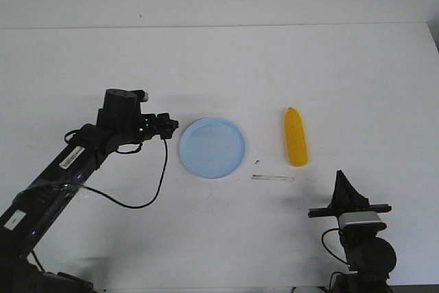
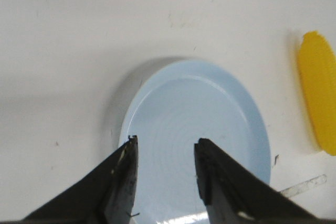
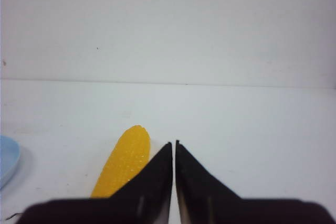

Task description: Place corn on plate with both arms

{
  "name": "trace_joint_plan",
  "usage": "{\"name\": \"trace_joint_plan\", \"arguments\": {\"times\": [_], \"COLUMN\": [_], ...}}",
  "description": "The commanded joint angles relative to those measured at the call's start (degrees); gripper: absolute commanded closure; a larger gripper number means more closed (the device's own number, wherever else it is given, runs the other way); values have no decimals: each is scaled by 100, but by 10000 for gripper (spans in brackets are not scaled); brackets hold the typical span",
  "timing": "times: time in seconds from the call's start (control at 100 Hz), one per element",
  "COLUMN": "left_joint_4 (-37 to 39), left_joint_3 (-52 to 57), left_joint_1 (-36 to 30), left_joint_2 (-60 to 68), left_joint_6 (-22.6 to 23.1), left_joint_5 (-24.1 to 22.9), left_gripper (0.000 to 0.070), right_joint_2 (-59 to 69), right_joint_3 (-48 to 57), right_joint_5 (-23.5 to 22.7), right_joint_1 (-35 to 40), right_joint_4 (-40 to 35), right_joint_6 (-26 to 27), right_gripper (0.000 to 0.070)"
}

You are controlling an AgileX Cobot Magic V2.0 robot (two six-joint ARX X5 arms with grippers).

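The corn [image 1: 296, 138] is seen lying lengthwise on the table right of the plate [image 1: 212, 147], ahead of the nearer right gripper [image 3: 174, 143] (tips pinched together, empty), while the left gripper [image 2: 164, 153], parted w/ nothing held, is apparently poised at the plate's rim.

Bare table [image 1: 226, 73] all round corn [image 1: 296, 138].

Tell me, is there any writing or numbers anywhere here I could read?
No text is readable.
Left arm: two white labels, print too small to read.
Corn, plate, table: no writing visible.
Strip on the table by the plate: no writing visible.
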Motion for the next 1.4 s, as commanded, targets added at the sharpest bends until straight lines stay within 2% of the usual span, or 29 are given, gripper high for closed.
{"name": "trace_joint_plan", "arguments": {"times": [0.0, 0.13, 0.25, 0.43, 0.54, 0.63, 0.85, 1.11, 1.23, 1.39], "left_joint_4": [267, 1027, 2052, 3141, 3392, 3386, 3222, 1714, 1292, 935], "left_joint_3": [-85, -533, -1263, -2378, -3018, -3471, -4391, -4787, -4798, -4811], "left_joint_1": [28, 101, 199, 446, 621, 754, 1038, 1567, 1762, 1932], "left_joint_2": [-160, -658, -1287, -2330, -3086, -3755, -5263, -7123, -7726, -8343], "left_joint_6": [348, 636, 1025, 1180, 1652, 1939, 1943, 1943, 1943, 1939], "left_joint_5": [15, -302, -780, -1224, -1637, -1880, -1880, -1888, -1891, -1908], "left_gripper": [496, 510, 622, 624, 625, 659, 670, 671, 700, 700], "right_joint_2": [4, 4, 4, 4, 4, 4, 4, 4, 4, 4], "right_joint_3": [-7, -7, -7, -7, -7, -7, -7, -7, -7, -7], "right_joint_5": [-2, 0, -2, 0, 0, -2, 0, 0, -2, -2], "right_joint_1": [9, 9, 9, 9, 9, 9, 9, 9, 9, 9], "right_joint_4": [61, 61, 61, 61, 61, 61, 61, 61, 61, 61], "right_joint_6": [-11, -11, -11, -11, -11, -11, -11, -11, -11, -11], "right_gripper": [690, 690, 690, 690, 690, 690, 690, 690, 690, 690]}}
